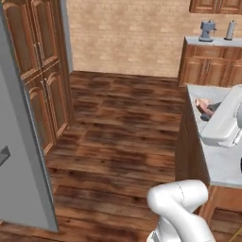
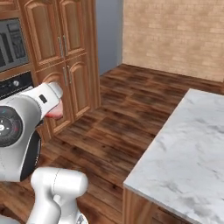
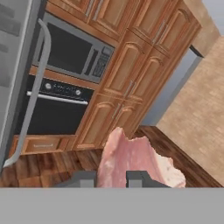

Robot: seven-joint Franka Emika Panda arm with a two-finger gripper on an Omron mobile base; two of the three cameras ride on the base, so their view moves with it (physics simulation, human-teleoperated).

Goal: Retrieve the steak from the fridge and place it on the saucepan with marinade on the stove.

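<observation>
The steak [image 3: 131,159] is sitting at the bottom centre of the hand view, a pinkish slab with pale ragged edges rising between the two dark finger tips [image 3: 83,178], and the jaws are closing tightly on it, holding it off the floor. In the left base view the steak [image 1: 203,106] is showing at the right edge of the frame, poking out past the white forearm, over the far left corner of the pale marble worktop [image 1: 222,165]. In the right base view a pink sliver of it [image 2: 56,113] is peeking out at the left, just under the white hand. Behind the meat in the hand view, the fridge [image 3: 17,65] is filling the upper left with its grey door and long pale handle [image 3: 33,94]; beside it a microwave [image 3: 72,50] is sitting above a black oven [image 3: 52,111], both set in brown wooden cabinets [image 3: 140,65]. The dark wooden floor [image 1: 118,127] is stretching across the middle of the left base view, toward a brick wall [image 1: 127,33] at the top.
</observation>
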